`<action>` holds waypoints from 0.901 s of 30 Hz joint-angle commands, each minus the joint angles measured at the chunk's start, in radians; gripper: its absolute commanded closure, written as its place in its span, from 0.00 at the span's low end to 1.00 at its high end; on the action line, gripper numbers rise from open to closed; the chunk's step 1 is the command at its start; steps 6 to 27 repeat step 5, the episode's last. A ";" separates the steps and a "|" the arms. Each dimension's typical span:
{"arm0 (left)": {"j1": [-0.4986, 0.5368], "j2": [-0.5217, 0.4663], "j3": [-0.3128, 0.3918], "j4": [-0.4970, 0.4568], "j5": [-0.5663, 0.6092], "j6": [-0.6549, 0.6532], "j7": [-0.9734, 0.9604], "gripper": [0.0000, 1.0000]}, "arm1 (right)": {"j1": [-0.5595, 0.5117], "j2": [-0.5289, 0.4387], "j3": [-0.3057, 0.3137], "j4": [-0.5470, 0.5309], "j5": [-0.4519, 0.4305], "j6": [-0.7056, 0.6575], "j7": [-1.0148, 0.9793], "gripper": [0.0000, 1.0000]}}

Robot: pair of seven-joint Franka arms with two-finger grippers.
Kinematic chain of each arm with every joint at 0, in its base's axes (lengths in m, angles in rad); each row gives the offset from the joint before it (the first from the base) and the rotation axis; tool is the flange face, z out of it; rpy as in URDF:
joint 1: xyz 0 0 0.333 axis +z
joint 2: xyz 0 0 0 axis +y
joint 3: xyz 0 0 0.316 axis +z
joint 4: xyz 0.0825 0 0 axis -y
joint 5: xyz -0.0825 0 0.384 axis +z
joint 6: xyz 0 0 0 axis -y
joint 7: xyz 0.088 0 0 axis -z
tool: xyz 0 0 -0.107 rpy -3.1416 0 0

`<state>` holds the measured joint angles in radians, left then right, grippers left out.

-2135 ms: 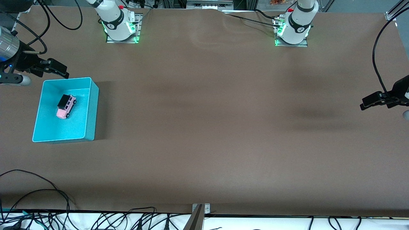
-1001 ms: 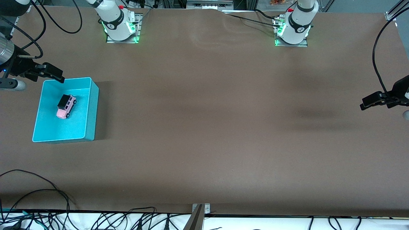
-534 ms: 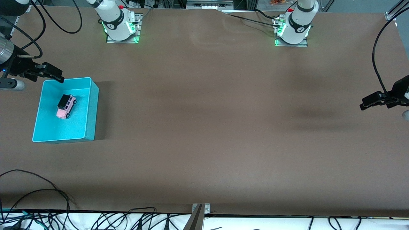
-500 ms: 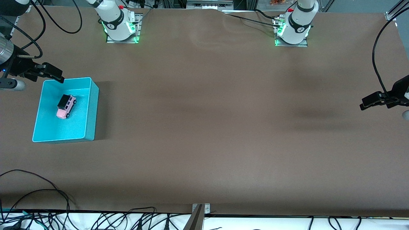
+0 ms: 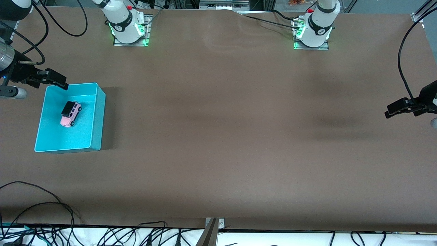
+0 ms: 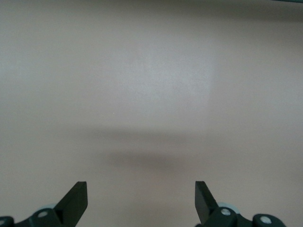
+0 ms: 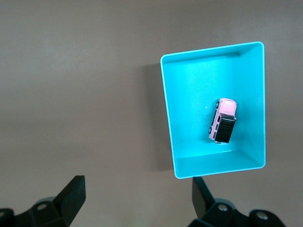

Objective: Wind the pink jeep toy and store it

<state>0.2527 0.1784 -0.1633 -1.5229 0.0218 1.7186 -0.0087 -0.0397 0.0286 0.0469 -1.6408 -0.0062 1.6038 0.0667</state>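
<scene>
Inside turquoise bin (image 5: pixel 97 116): pink jeep toy (image 5: pixel 70 113)

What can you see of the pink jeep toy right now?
The pink jeep toy is a tiny boxy car with a light pink body, black roof and rear, and dark wheels. It stands upright on its wheels on the floor of the turquoise bin, angled to the walls and touching none of them. Neither gripper touches it. In the right wrist view it shows from above.
</scene>
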 commanded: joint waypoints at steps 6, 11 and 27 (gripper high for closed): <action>-0.001 0.004 0.001 0.020 -0.013 -0.005 0.018 0.00 | -0.006 0.013 0.002 0.030 -0.012 -0.013 -0.018 0.00; -0.001 0.004 0.001 0.020 -0.013 -0.005 0.018 0.00 | -0.006 0.013 0.002 0.030 -0.012 -0.013 -0.018 0.00; -0.001 0.004 0.001 0.020 -0.013 -0.005 0.018 0.00 | -0.006 0.013 0.002 0.030 -0.012 -0.013 -0.018 0.00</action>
